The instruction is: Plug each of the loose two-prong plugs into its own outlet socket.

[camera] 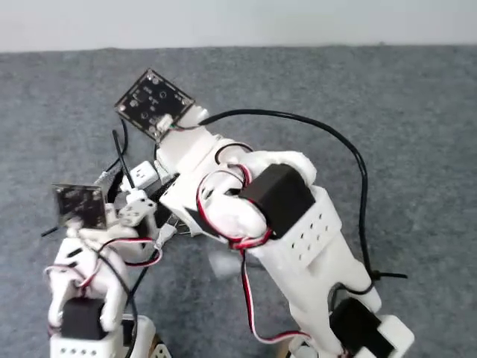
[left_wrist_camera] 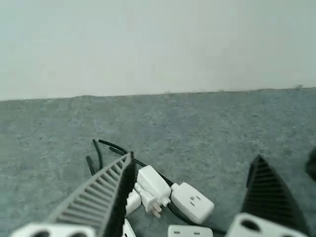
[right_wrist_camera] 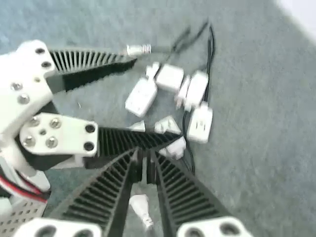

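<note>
Several white two-prong plugs and outlet sockets on black cords lie bunched on the grey carpet. In the right wrist view I see an outlet socket (right_wrist_camera: 200, 124) with two slots, a longer white block (right_wrist_camera: 140, 97) and a plug (right_wrist_camera: 170, 77). My left gripper (left_wrist_camera: 193, 157) is open well above the pile, with a plug (left_wrist_camera: 152, 186) and an outlet socket (left_wrist_camera: 193, 202) seen between its fingers. My right gripper (right_wrist_camera: 143, 152) is shut, its tips high above the plugs. The left gripper (right_wrist_camera: 158, 98) stands open right in front of it. A loose plug (right_wrist_camera: 139, 205) lies on the carpet under the right fingers.
From above, both arms crowd over the pile, where one outlet socket (camera: 143, 175) shows. The right arm's black cable (camera: 350, 160) loops over the carpet (camera: 387, 97) to the right. A pale wall (left_wrist_camera: 158, 44) rises behind the carpet's far edge.
</note>
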`<action>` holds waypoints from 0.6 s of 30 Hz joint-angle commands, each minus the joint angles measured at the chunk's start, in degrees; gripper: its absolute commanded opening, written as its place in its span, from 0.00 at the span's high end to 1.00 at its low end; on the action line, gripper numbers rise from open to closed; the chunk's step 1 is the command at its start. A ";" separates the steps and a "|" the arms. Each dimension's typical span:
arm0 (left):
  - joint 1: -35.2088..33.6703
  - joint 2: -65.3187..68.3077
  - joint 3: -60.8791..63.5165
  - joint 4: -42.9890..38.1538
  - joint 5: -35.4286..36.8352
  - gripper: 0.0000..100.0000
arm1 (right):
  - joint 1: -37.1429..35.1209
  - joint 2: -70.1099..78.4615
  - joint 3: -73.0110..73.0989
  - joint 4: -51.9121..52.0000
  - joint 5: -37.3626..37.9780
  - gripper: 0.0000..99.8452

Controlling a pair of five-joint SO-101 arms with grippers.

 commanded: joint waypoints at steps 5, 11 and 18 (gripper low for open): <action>0.44 0.09 -0.48 -0.53 -0.62 0.64 | -0.22 -1.71 -0.88 1.98 0.53 0.99; -10.29 0.09 -0.75 -2.46 -0.53 0.64 | 6.20 -1.54 10.99 1.19 0.53 0.99; -14.95 0.18 3.03 0.26 -0.53 0.64 | 10.51 -1.63 35.08 -3.03 0.53 0.99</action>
